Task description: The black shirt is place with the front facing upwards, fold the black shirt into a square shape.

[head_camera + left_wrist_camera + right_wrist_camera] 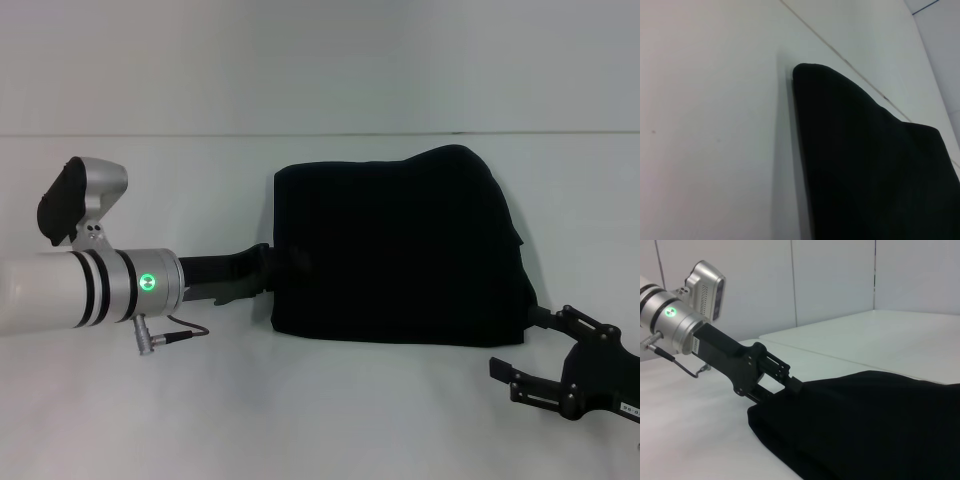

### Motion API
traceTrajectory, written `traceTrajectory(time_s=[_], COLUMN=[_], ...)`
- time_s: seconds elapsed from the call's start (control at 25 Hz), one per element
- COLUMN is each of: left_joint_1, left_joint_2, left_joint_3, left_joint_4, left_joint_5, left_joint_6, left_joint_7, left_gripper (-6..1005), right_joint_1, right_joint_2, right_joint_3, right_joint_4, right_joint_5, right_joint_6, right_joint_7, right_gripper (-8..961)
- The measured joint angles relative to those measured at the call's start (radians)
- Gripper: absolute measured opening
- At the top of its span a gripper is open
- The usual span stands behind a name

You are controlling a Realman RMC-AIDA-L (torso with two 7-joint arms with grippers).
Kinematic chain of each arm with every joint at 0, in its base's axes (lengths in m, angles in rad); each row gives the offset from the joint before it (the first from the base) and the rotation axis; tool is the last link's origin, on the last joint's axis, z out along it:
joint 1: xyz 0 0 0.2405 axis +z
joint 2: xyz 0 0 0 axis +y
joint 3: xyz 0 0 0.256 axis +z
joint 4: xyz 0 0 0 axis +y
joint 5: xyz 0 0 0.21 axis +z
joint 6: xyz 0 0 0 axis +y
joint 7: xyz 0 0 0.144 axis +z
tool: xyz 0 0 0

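Note:
The black shirt lies on the white table as a thick, roughly rectangular folded bundle, with no lettering showing. My left gripper reaches in from the left and is closing on the bundle's left edge; its fingertips are partly buried in the cloth. In the right wrist view the left gripper is closing on the black shirt at that edge. The left wrist view shows only the black shirt and bare table. My right gripper is open just off the bundle's near right corner, its far finger close to the cloth.
The white table stretches all around the bundle, with a seam line across its far side. A thin cable hangs under the left wrist. White wall panels stand behind the table.

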Motion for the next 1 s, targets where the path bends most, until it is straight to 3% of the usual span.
traceTrajectory(time_s=[0.56,0.76,0.8,1.0], left_joint_1=[-0.008,0.004,0.027,0.083], left_joint_2=[0.006,0.018,0.035,0.074], left_joint_3=[0.001,-0.004,-0.007,-0.010], left_joint_4=[-0.007,-0.008,-0.007,0.000], left_joint_5=[0.000,-0.002,-0.002,-0.003], left_joint_6=[0.011,0.070,0.124,0.191], left_joint_7=[-0.003,-0.003,-0.008,-0.013], left_gripper=[293,120,106,55], right_joint_1=[0.003,0.003,0.003,0.005], right_joint_2=[0.000,0.000,0.000,0.000], right_joint_3=[0.001,0.032,0.038,0.062], right_joint_4=[0.000,-0.001,-0.002,-0.004], right_joint_5=[0.000,0.001,0.001,0.001], right_joint_6=[-0.003,-0.004,-0.006,-0.012], right_joint_7=[0.000,0.002,0.002,0.003], right_gripper=[944,944,944,944])
